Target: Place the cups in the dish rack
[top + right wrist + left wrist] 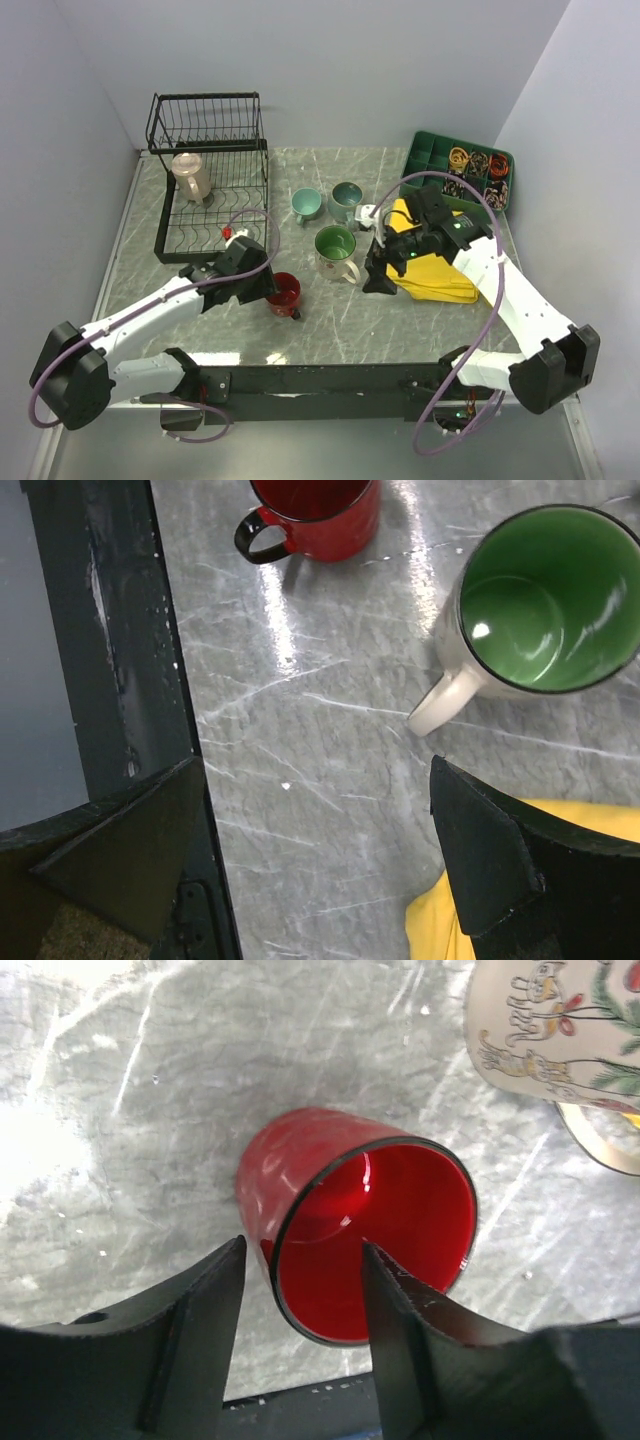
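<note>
Spread partway, the jaws of the left gripper [268, 291] [300, 1250] are set astride the rim of the red mug [285, 294] [400, 1210]. In the left wrist view one finger is seen outside the mug's wall and the other over its open mouth, with a gap visible between each finger and the wall. No pinch on the mug is seen. The red mug is stood upright on the marbled table [340, 330], near the front edge and well apart from the dish rack [205, 120], which is placed at the far left corner. A beige mug [190, 175] is seated on the rack's slotted lower base, below the raised basket tier.

The jaws of the right gripper [377, 280] [312, 770] are held wide apart, with nothing between them. This gripper is hung over bare table just beside the cream mug with the green inside [335, 245] [550, 600], whose handle is turned toward the front. In the right wrist view the red mug [330, 520] is shown at the top edge with its dark handle pointed left. A yellow cloth [435, 272] [430, 920] is laid beneath the right arm. The printed outside of the cream mug [560, 1030] is caught at the upper right of the left wrist view.

Two teal mugs [306, 204] [346, 198] are stood side by side behind the cream mug, near the middle of the table. A green compartment tray [418, 152] of small items is set at the far right corner.
</note>
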You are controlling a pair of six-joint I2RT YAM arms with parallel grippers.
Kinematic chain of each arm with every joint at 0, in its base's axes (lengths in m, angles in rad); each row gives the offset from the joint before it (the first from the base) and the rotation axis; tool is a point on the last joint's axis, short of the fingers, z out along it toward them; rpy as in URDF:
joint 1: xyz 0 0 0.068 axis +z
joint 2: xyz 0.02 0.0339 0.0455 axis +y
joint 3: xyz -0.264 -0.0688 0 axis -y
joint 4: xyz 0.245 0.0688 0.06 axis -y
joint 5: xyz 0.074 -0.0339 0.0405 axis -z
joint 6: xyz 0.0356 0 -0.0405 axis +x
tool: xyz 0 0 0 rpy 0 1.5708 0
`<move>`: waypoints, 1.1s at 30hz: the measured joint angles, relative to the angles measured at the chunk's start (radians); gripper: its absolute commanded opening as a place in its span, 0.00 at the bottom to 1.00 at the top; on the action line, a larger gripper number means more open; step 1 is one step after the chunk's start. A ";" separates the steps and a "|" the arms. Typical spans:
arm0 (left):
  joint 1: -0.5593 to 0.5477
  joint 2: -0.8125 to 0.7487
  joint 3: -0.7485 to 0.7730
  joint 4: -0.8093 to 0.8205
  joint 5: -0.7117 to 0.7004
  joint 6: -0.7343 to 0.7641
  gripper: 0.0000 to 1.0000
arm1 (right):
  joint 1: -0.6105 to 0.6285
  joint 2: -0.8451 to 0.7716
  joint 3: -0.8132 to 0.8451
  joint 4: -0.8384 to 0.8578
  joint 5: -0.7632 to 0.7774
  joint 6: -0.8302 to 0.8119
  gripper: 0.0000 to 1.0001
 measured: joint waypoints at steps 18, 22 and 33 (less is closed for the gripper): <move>-0.010 -0.150 -0.042 0.051 0.014 0.049 0.83 | 0.313 0.110 0.132 -0.063 0.058 -0.487 0.99; -0.010 -0.288 -0.042 0.008 -0.025 0.061 0.99 | 0.396 0.203 0.218 -0.056 0.085 -0.638 0.81; -0.010 -0.711 -0.037 -0.154 -0.247 0.033 0.96 | 0.538 0.528 0.380 -0.057 0.230 -0.846 0.65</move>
